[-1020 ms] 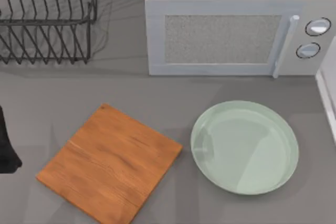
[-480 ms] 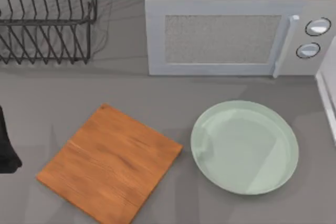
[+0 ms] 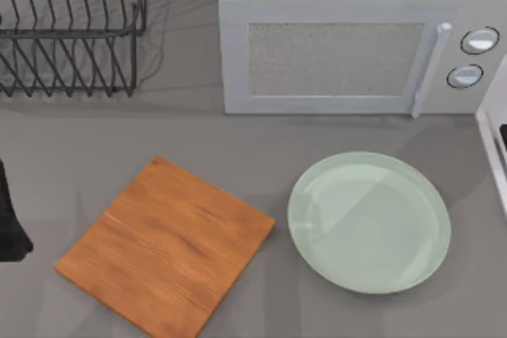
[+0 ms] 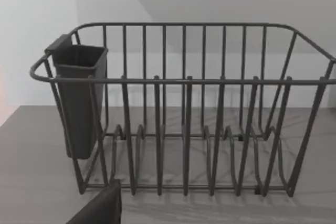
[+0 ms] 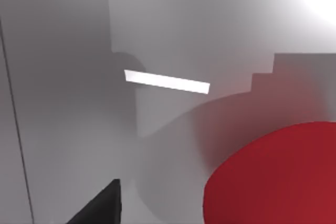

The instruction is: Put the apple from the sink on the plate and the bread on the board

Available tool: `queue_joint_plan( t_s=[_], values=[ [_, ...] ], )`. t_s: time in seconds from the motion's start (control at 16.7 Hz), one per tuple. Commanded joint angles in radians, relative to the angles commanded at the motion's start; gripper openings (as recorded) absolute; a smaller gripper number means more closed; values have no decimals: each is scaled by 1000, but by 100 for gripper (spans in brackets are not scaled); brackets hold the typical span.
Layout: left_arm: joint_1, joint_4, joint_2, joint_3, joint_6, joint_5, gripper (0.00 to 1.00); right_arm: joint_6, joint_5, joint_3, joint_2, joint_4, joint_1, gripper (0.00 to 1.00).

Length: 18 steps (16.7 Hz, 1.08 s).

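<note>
Apple (image 5: 273, 177) close under right wrist camera.

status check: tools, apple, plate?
Right tool right at smooth red apple, grip unconfirmed. Left arm parked at table's left edge. Pale mint-green round plate and orange-brown wooden board bare.

The board (image 3: 166, 247) is orange-brown with darker wood grain running across it. Just beside the board lies the plate (image 3: 369, 222), pale mint-green and glossy, with lighter sheen patches. Both rest on a plain grey table (image 3: 71, 156). Beyond the plate, the microwave (image 3: 356, 37) is light grey with a speckled window panel. The dish rack (image 4: 184, 114) is dark grey wire and carries a dark cup. The apple (image 5: 278, 177) is plain bright red against pale grey sink walls (image 5: 68, 93).
</note>
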<state>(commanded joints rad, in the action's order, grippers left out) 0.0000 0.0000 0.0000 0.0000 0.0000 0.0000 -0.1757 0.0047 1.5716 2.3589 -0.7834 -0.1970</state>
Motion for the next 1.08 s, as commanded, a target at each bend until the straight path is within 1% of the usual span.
queue_joint_plan(
  t_s=[0.06, 0.84, 0.9, 1.08],
  values=[
    [0, 0, 0, 0, 0, 0, 100, 0, 0, 0, 0, 0, 0, 100],
    [0, 0, 0, 0, 0, 0, 100, 0, 0, 0, 0, 0, 0, 2],
    [0, 0, 0, 0, 0, 0, 100, 0, 0, 0, 0, 0, 0, 0],
    [0, 0, 0, 0, 0, 0, 100, 0, 0, 0, 0, 0, 0, 0]
  ],
)
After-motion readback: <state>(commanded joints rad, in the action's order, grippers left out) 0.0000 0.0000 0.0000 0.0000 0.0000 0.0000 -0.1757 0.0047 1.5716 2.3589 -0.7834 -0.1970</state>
